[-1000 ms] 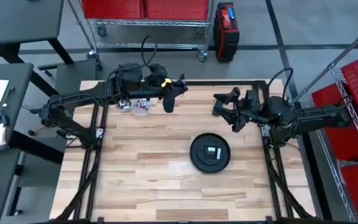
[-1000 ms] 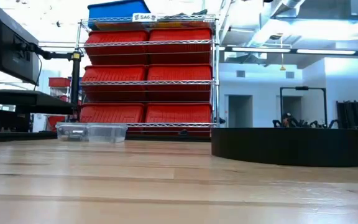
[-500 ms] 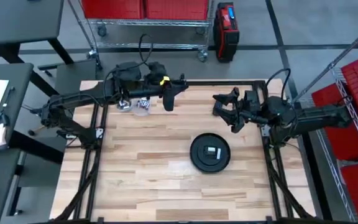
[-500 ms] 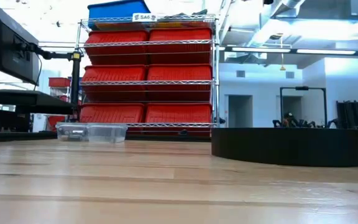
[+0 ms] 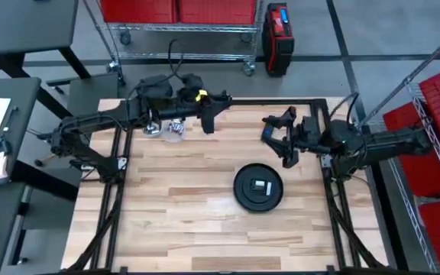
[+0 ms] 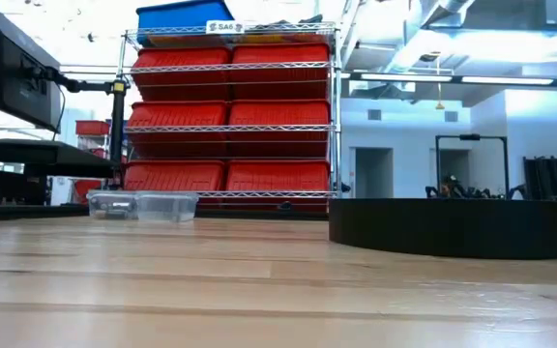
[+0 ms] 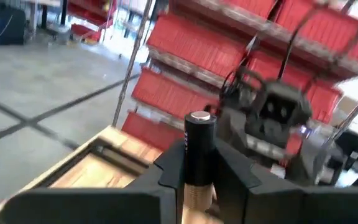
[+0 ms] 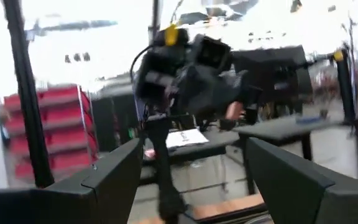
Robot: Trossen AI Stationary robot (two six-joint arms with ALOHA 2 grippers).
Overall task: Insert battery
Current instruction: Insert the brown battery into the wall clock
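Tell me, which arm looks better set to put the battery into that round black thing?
Probably the left: its pincer is shut on the battery, while the right pincer is open and holds nothing, though nearer the round device.

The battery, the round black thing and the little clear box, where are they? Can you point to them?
battery [image 7: 199, 149]: left wrist view, middle of its dark body, held between the fingers.
round black device [image 5: 258, 187]: high view, its top face.
clear box [image 6: 143, 205]: low view, its front wall.
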